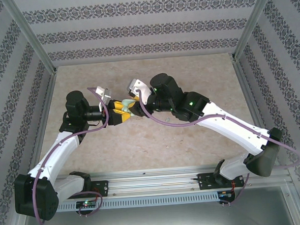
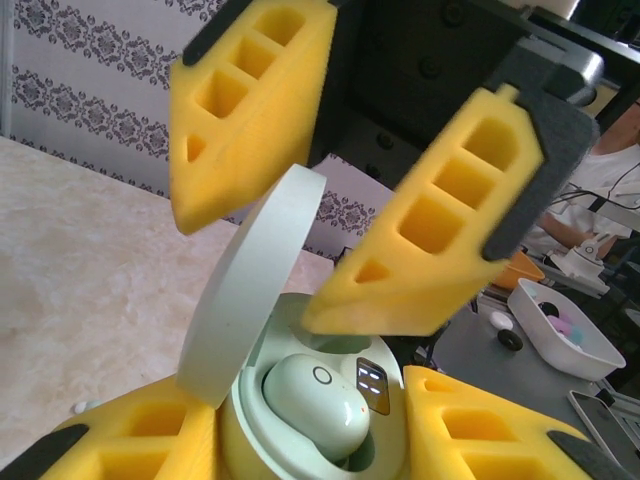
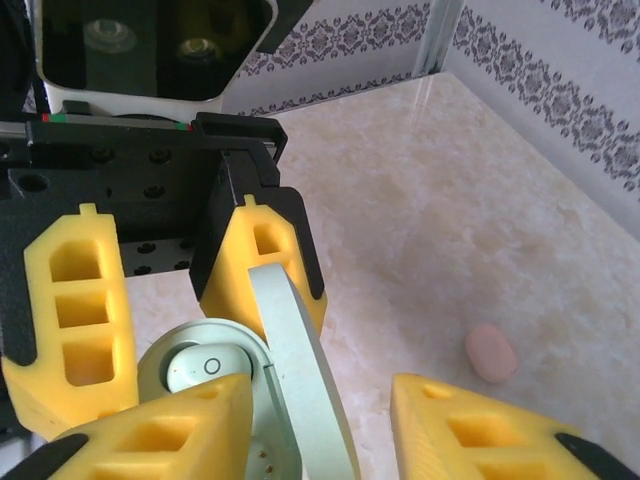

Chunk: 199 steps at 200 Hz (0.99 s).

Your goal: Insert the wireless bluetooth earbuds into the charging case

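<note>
The left arm [image 1: 56, 154] rises from its base and bends inward at the elbow, and the right arm [image 1: 232, 125] stretches in one long line from the other side, so the two wrists meet in the middle. The left gripper [image 2: 305, 400] presses its yellow foam fingers [image 2: 130, 440] on both sides of the charging case [image 2: 250, 300]. The right gripper [image 3: 320, 390] faces it, tip against tip (very near), with its jaws parted and a clear gap beside one finger.
</note>
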Tool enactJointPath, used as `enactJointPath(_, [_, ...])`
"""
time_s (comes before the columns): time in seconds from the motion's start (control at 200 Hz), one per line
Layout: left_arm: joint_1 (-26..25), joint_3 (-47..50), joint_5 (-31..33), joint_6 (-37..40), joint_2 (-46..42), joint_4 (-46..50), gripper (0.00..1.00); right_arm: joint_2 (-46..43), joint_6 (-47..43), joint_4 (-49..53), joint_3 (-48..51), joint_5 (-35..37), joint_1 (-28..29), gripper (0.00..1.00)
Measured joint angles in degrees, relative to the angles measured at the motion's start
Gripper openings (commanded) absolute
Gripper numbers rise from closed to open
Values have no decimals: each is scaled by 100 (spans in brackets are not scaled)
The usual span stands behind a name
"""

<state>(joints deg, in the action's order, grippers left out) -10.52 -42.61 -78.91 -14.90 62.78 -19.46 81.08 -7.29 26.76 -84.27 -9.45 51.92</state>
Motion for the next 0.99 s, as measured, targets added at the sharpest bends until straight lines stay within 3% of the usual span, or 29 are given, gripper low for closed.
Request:
enactJointPath(0.28, [22,-15,127,33,0,256,30,-35,428,170,-52,-48,0,57])
enactJointPath(0.62, [90,-98,328,334,24,844,30,-361,1836,260,-151,-258,-133,56])
enactJointPath(0.994, [127,-219,756,1005,125,1818,30,-890,4555,1150,525,149,-1532,52])
